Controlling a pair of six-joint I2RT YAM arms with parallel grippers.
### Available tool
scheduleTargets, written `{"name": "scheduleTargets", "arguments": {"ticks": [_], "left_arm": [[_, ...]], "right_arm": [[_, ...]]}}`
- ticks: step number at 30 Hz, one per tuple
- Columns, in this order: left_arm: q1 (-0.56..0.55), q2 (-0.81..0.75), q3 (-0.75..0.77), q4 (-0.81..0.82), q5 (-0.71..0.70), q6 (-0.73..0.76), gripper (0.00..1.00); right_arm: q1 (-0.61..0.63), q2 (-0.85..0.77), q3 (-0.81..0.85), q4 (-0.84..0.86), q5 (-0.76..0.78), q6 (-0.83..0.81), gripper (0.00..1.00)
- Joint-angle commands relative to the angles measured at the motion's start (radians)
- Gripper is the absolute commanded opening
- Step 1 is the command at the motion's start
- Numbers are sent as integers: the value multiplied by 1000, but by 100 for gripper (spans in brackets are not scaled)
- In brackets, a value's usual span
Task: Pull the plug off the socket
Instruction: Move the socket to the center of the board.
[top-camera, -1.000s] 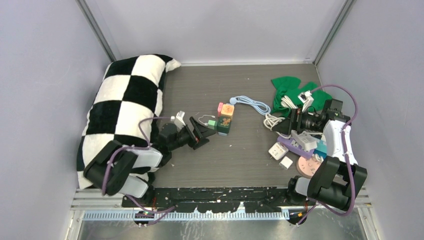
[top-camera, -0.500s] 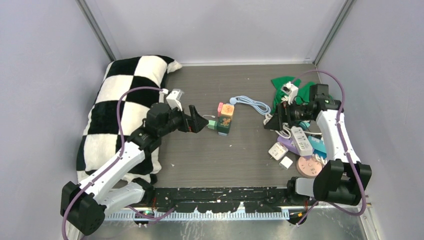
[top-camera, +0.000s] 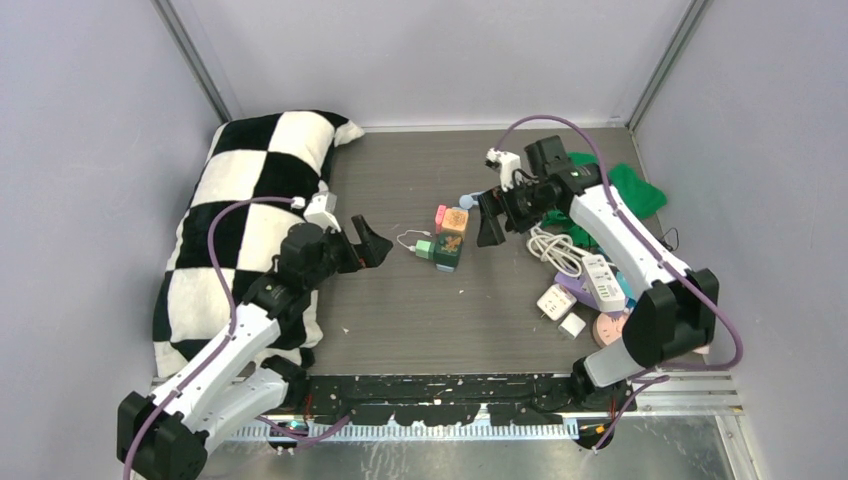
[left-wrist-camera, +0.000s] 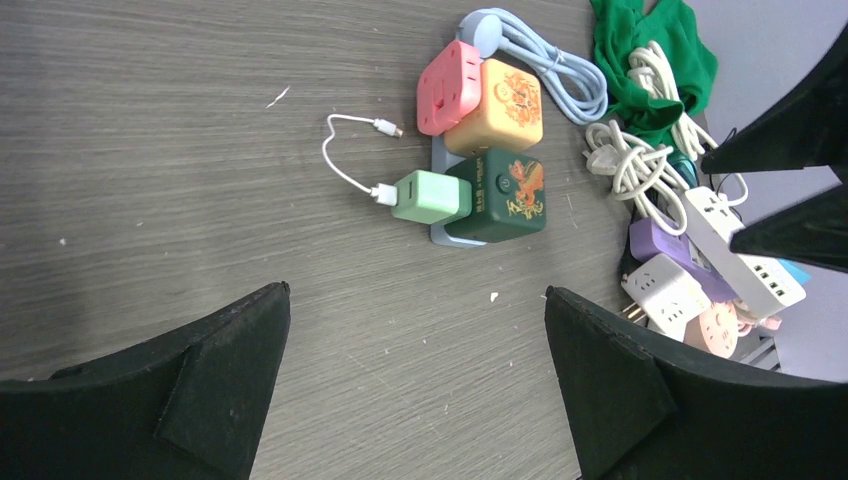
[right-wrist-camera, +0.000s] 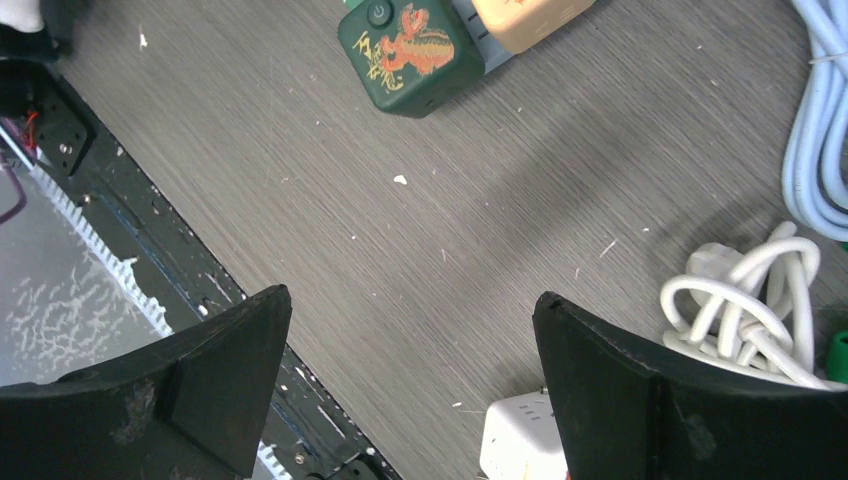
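A blue-grey socket strip (left-wrist-camera: 440, 238) lies mid-table with a pale blue cable (left-wrist-camera: 560, 70). On it sit a pink plug cube (left-wrist-camera: 450, 87), an orange one (left-wrist-camera: 500, 105) and a dark green one (left-wrist-camera: 505, 195) with a dragon print. A light green plug (left-wrist-camera: 432, 196) with a short white lead sits against the dark green cube. My left gripper (top-camera: 378, 248) hovers open just left of the strip (top-camera: 448, 235), nothing between its fingers. My right gripper (top-camera: 488, 222) hangs open just right of it, above bare table, with the dark green cube (right-wrist-camera: 410, 45) ahead.
A checkered pillow (top-camera: 250, 210) fills the left side. At the right lie a green cloth (top-camera: 625, 185), coiled white cords (top-camera: 555, 250), a white power strip (top-camera: 603, 280), white adapters (top-camera: 557, 300) and a pink disc (top-camera: 612, 330).
The right arm has swung left and farther back, from the pile at the right to beside the socket strip. The left gripper rose higher above the table, then drew back slightly left. Both stay open.
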Motion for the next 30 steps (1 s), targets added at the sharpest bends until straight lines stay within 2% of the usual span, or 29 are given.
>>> {"name": "scheduleTargets", "arguments": {"ticks": [1,6,11,15,22,30], "left_arm": [[8,-77,-24,25,-54,-64,100],[9,-145,-63,1,-98,-105,100],[9,-174,-91,15,-123,-143,100],[9,-149,-89,28,-118,-156,100],[8,-106,-83,36,-95,-168,99],[9,-83,-116,96,-86,-188,99]], "right_arm": [[55,78,96,115,167,236,95],[95,158,133,183,195,437,99],[209,177,84,260,487,685,100],[234,221,113,280,509,812,100],[259,322,171,251,656,838,100],[295,346,151,282,579,840,100]]}}
